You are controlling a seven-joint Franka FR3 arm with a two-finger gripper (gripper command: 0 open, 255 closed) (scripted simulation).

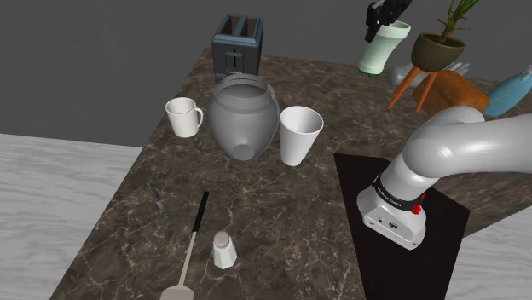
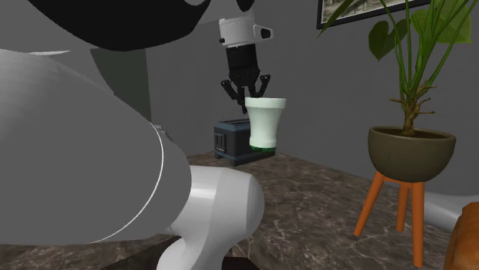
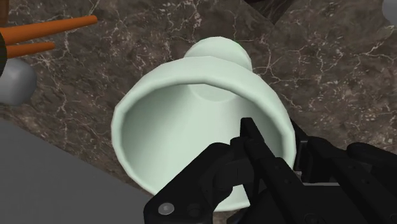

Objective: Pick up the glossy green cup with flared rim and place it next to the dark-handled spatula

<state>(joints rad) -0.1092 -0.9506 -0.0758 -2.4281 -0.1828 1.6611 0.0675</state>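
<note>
Shoulder view: claw [image 1: 383, 23] at upper right, clenched on the rim of the pale green cup [image 1: 378, 49]; cup upright, flared rim uppermost, and it looks raised off the dark marbled worktop [image 1: 298, 213], over its far edge. Potted plant [image 1: 438, 47] on orange legs just beside the cup. Spatula [image 1: 194, 234] lies well apart, towards this view's lower left, dark handle pointing away from the camera, a small white shaker [image 1: 223, 250] just beside it. Between them: white mug [image 1: 182, 116], grey jar [image 1: 244, 119], white cup [image 1: 299, 134]; toaster [image 1: 236, 43] behind these. Second exterior view: claw [image 2: 247, 93] hangs from above, gripping the cup [image 2: 265, 123] at its rim. Wrist view: one finger inside the cup [image 3: 191, 114], the other outside, wall pinched between; claw [image 3: 280, 156].
</note>
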